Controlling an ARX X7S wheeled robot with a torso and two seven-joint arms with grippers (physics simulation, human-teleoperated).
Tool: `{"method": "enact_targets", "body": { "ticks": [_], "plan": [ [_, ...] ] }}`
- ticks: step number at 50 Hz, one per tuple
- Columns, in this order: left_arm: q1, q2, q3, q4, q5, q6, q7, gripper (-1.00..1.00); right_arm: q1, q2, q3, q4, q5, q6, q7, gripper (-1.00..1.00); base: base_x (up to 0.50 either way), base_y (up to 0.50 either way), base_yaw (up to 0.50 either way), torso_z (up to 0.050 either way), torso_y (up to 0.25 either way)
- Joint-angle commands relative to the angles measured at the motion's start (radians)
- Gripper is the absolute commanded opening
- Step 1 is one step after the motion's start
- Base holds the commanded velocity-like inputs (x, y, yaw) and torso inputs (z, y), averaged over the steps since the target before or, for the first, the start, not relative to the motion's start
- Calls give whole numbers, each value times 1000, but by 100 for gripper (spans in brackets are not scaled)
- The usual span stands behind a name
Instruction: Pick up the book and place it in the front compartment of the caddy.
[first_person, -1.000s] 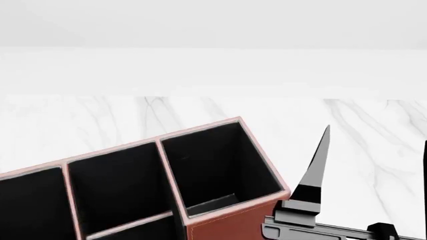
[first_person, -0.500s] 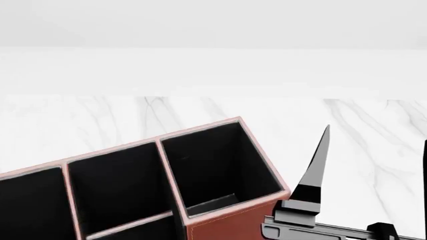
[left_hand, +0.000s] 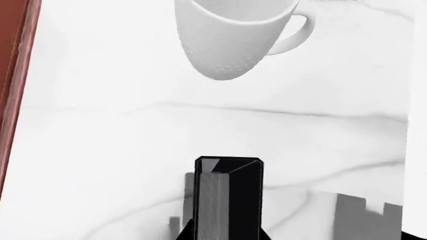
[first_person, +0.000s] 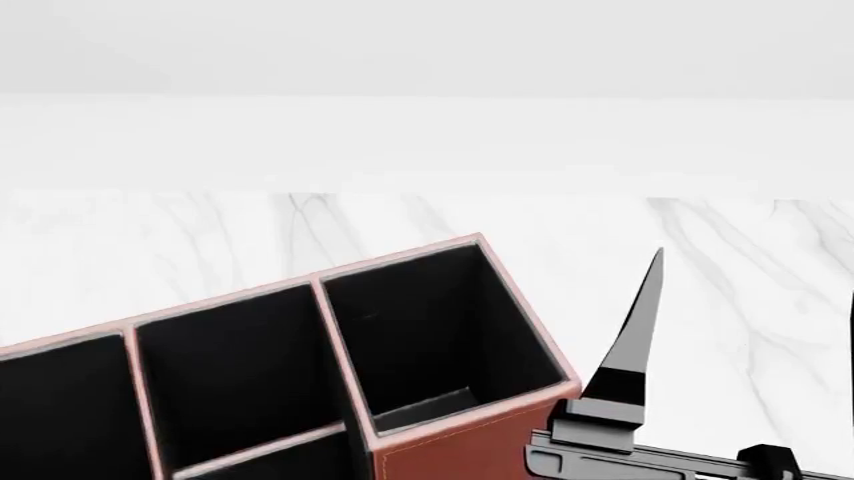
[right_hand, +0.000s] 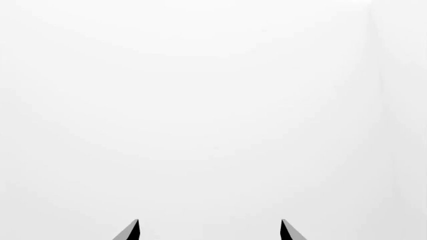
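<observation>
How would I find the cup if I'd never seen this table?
Start at the white marble table, beside the reddish-brown caddy. The mug stands apart from the caddy on the bare marble. It is the only round white thing, with a loop handle, while the caddy is boxy and brown.

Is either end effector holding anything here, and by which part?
Left end effector seems to grip the book by its near end, contact cropped; right end effector empty.
</observation>
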Motion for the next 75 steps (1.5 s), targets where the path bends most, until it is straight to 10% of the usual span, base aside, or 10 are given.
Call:
{"method": "enact_targets", "body": {
  "ticks": [1,39,75],
  "plan": [
    [-61,-22,6,76,0,9,28,-100,4,4,-2,-3,7,5,8,100,0,0,0,0,0],
    [-572,-61,-192,-16,-584,-186,-189,-100,5,18,-1,-1,23,-3,26,100,0,0,0,0,0],
    [-899,-39,-173,-209,-502,-221,5,-100,12,33,-5,-5,39,-6,42,100,0,0,0,0,0]
  ]
}}
